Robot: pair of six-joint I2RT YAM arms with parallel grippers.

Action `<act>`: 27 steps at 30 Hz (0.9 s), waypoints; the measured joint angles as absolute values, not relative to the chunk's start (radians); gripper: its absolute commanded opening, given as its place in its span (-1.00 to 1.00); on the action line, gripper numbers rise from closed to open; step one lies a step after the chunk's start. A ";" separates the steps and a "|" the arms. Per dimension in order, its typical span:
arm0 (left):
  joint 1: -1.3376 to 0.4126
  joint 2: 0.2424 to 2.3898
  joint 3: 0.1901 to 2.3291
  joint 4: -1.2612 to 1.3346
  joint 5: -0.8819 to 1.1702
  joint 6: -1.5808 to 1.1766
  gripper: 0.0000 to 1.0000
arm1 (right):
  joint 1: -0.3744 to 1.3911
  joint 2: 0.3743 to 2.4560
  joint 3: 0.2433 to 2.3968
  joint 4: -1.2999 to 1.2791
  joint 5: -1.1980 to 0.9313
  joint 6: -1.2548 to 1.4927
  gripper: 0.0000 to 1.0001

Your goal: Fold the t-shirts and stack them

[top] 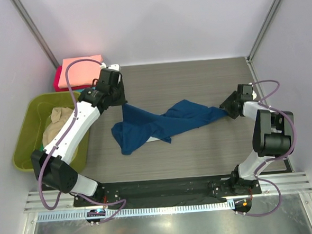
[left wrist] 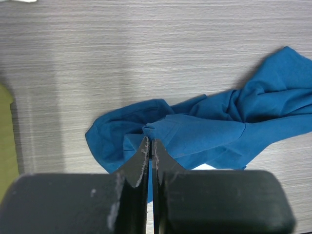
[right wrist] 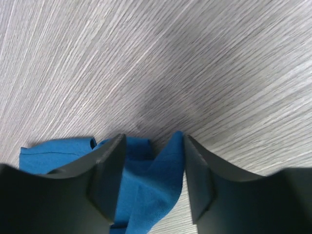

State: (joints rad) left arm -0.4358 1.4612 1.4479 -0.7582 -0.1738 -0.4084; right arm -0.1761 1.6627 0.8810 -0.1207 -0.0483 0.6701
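Sitting in the olive tub [top: 25, 136], tan shirt [top: 54, 123]; navy shirt [top: 162, 124] on table [top: 196, 82]

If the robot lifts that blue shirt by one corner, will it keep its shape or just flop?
Probably flop: the blue shirt already lies twisted and wrinkled on the table. It looks thin, so likely light. Between the right gripper fingers the cloth bunches up, so it should crumple rather than resist.

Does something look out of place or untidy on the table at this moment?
Yes. The navy blue shirt lies twisted and bunched across the table, not spread flat, with a bit of white showing beneath it. The left gripper is shut at one end. The right gripper's fingers are apart with cloth between them at the other end.
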 measured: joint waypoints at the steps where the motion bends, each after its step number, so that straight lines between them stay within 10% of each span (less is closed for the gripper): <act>1: -0.434 1.461 1.444 -0.758 -0.174 -0.408 -1.00 | -0.176 1.663 0.881 -0.121 -0.049 0.672 0.06; 12: -0.409 1.452 1.414 -0.755 -0.174 -0.407 -0.99 | -0.176 1.589 0.817 -0.115 -0.072 0.679 0.53; 27: -0.395 1.446 1.409 -0.753 -0.165 -0.407 -1.00 | -0.176 1.542 0.764 -0.120 -0.134 0.687 0.45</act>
